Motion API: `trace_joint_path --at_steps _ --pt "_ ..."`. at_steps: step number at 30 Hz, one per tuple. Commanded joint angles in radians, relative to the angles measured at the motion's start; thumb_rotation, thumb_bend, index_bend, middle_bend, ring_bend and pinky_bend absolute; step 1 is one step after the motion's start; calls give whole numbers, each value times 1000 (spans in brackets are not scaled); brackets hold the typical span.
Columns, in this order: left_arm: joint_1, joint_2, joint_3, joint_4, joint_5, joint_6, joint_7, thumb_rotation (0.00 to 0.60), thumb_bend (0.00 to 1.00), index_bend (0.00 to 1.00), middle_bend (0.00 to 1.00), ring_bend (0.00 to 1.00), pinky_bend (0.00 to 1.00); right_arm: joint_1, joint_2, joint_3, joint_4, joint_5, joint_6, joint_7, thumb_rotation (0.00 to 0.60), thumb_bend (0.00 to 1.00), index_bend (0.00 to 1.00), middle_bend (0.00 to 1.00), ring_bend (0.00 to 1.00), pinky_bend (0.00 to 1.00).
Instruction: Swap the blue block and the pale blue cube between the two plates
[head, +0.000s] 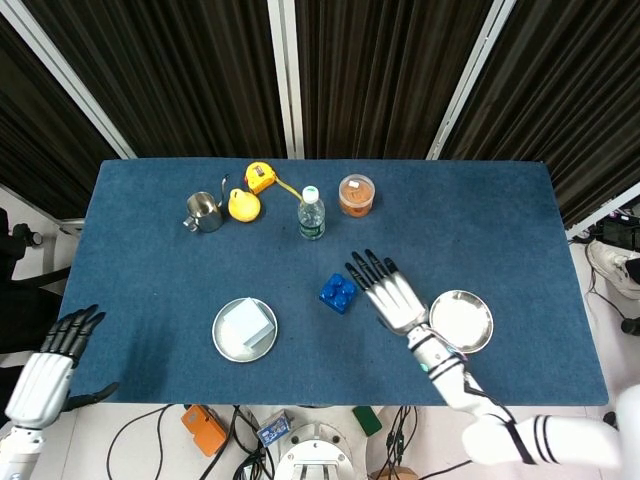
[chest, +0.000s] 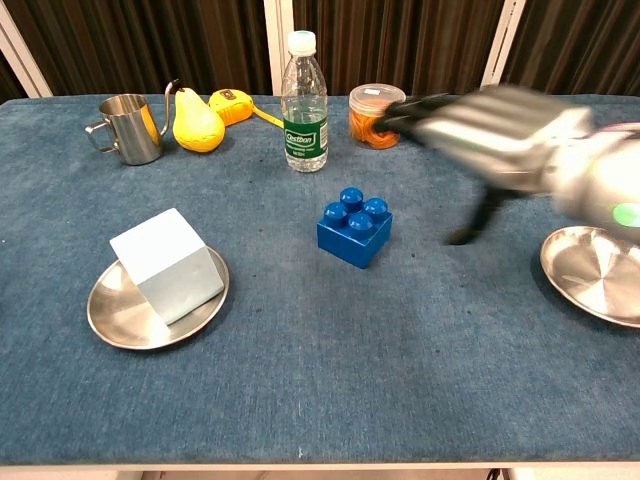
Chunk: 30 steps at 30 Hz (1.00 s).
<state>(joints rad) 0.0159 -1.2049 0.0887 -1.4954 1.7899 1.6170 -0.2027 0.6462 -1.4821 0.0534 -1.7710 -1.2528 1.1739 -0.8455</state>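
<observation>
The blue block (head: 338, 292) (chest: 355, 227) stands studs-up on the blue cloth mid-table, between the two plates. My right hand (head: 387, 291) (chest: 480, 125) hovers just right of it, fingers spread, holding nothing. The pale blue cube (head: 246, 324) (chest: 168, 264) sits on the left metal plate (head: 226, 347) (chest: 112, 319). The right metal plate (head: 462, 322) (chest: 596, 272) has nothing on it. My left hand (head: 52, 362) shows only in the head view, off the table's near left corner, fingers apart and empty.
Along the back stand a steel cup (head: 204, 211) (chest: 128, 128), a yellow pear (head: 243, 205) (chest: 196, 121), a yellow tape measure (head: 261, 177), a water bottle (head: 311, 212) (chest: 304, 102) and a jar with orange contents (head: 356, 195) (chest: 374, 114).
</observation>
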Motion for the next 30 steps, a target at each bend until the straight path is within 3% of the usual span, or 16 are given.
trace_joint_path --at_steps 1,4,6,9,13,18,22,30 --pt "-96 -13 32 -65 80 -110 -17 600 71 1 0 0 113 -279 249 -269 -48 -380 355 245 600 250 0 0 0 27" --pt "-164 -20 15 -169 55 -238 59 600 91 1 0 0 113 -406 275 -345 66 -452 495 354 600 250 0 0 0 0" --pt "-196 -43 -10 -223 10 -309 124 600 91 0 0 0 113 -461 277 -365 125 -456 540 426 600 250 0 0 0 0" --pt "-240 -102 -50 -295 -75 -408 210 600 90 1 0 0 113 -514 272 -359 185 -436 571 545 600 250 0 0 0 0" --pt "-302 -176 -107 -330 -203 -521 319 600 89 0 0 0 111 -525 283 -327 198 -451 568 571 600 250 0 0 0 0" --pt "-343 -287 -171 -302 -325 -540 514 600 84 1 0 0 86 -534 294 -298 192 -443 531 571 600 250 0 0 0 0" --pt "-368 -353 -198 -293 -422 -552 589 600 69 0 0 0 86 -543 301 -278 186 -441 516 580 600 250 0 0 0 0" --pt "-409 -433 -210 -254 -576 -545 752 600 53 0 0 0 98 -557 322 -253 179 -453 483 607 600 250 0 0 0 0"
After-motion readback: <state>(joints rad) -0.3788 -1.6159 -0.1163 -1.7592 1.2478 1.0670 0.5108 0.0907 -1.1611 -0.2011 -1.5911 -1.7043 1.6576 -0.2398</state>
